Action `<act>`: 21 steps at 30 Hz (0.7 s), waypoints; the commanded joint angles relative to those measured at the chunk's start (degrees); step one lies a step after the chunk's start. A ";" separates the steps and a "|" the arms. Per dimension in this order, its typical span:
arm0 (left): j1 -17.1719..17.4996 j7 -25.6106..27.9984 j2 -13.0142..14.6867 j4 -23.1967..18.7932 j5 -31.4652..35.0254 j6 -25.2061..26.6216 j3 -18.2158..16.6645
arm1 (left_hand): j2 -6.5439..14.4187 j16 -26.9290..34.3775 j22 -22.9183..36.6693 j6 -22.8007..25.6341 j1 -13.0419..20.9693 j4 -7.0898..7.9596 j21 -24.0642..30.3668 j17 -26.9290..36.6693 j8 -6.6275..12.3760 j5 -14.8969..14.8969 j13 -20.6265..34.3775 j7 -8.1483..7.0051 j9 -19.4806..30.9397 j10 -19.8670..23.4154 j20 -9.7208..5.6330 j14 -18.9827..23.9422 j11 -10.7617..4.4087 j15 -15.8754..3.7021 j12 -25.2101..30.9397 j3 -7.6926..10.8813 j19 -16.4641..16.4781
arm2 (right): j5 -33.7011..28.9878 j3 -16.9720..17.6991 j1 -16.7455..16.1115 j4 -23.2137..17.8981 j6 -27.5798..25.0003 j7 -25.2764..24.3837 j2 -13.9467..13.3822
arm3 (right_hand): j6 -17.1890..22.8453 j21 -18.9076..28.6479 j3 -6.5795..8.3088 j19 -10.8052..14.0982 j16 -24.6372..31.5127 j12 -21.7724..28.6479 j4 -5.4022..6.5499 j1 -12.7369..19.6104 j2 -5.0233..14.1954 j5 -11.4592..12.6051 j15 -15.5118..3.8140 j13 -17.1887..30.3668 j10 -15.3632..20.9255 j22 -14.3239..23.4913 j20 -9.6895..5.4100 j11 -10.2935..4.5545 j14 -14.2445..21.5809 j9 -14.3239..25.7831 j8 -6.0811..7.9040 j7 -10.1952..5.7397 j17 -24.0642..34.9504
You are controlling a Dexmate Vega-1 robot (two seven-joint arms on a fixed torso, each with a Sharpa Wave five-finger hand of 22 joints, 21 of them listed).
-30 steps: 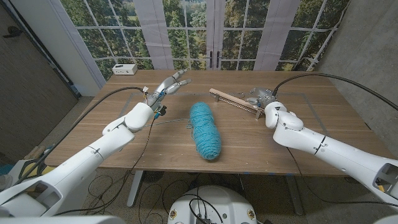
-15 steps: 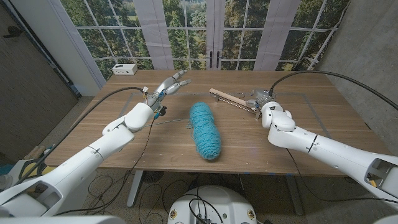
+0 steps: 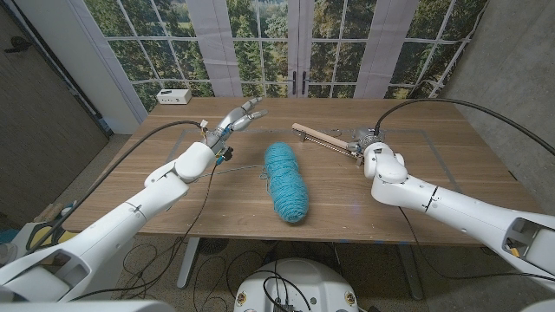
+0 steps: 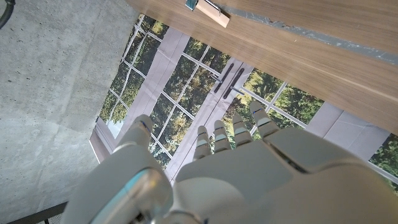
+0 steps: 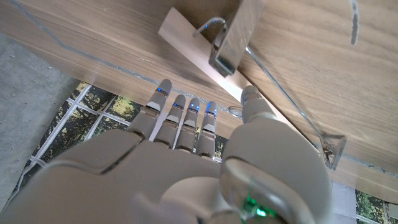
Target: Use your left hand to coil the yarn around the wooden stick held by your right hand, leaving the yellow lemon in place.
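- Teal yarn [image 3: 285,180] lies as a long skein mid-desk [image 3: 416,199], a loose strand trailing from it toward our left side; neither robot hand touches it.
- We hold our left robot hand [image 3: 236,119] above the far left of the desk, fingers [image 4: 235,134] spread and nothing in them, probably waiting until the stick is held before going for the strand.
- We have our right robot hand [image 3: 365,140] at the near end of the wooden stick [image 3: 325,141], which lies flat on the desk with a clip and wire on it.
- From the right wrist view the fingers [image 5: 186,118] reach beside the stick [image 5: 205,62], close together but not visibly around it; we cannot tell whether they have a hold.
- We judge the step in hand to be the right robot hand's grasp; coiling has not begun.
- We see no lemon, only a small white box [image 3: 174,96] at the far corner.
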 commanded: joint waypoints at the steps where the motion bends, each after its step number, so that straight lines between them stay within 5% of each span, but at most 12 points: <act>1: -0.22 -0.19 -0.20 0.21 -0.31 0.14 0.18 | 0.07 -0.07 0.15 0.35 -0.64 0.23 -0.05 0.28 -0.08 -0.16 0.24 -0.30 0.31 0.29 0.49 -0.29 0.32 0.31 -0.16 -0.17 -0.23 | -0.92 -1.24 0.51 2.44 -0.45 1.30 0.81 | 0.73 0.13 0.56 0.69 0.09 0.38 0.06 0.79 -0.01 0.31 -3.23 0.12 0.88 0.23 -0.10 -0.31 0.61 0.20 0.37 0.00 0.12; 13: -0.30 -0.44 -0.31 0.86 -0.71 -0.86 0.22 | 0.22 -0.07 0.19 0.36 -1.48 0.76 -0.21 0.39 -0.20 -0.11 0.27 -0.28 0.31 0.31 0.57 -0.38 0.45 0.42 -0.29 -0.53 -0.45 | -3.43 -3.91 2.17 5.10 -2.08 2.97 2.06 | 3.58 0.26 2.09 2.09 0.69 0.42 0.09 4.31 1.24 0.59 -4.59 0.24 2.77 0.24 -0.97 -1.08 2.49 0.16 0.88 -1.21 0.74; 15: -0.31 -0.78 -0.32 1.00 -1.18 -0.98 0.15 | 0.25 -0.07 0.20 0.36 -1.61 0.84 -0.20 0.41 -0.22 -0.11 0.27 -0.31 0.32 0.30 0.59 -0.40 0.49 0.41 -0.31 -0.59 -0.41 | -3.37 -4.05 2.39 5.40 -2.35 3.52 2.17 | 8.94 0.03 1.84 2.23 0.82 0.00 0.90 5.00 1.34 0.19 -4.75 0.28 3.06 0.26 -1.03 -1.34 2.16 0.22 2.49 -1.24 1.33; 21: -0.31 -0.77 -0.54 1.54 -1.51 -1.65 0.08 | 0.28 -0.05 0.21 0.37 -1.83 0.97 -0.24 0.43 -0.25 -0.09 0.28 -0.33 0.32 0.32 0.62 -0.37 0.47 0.40 -0.34 -0.68 -0.45 | -4.13 -4.71 2.74 5.66 -2.79 3.87 2.15 | 15.87 -0.27 2.10 2.29 1.40 0.40 1.02 6.85 1.74 -0.22 -5.79 0.29 6.14 0.29 -1.43 -1.61 2.58 -0.04 4.05 -2.30 1.93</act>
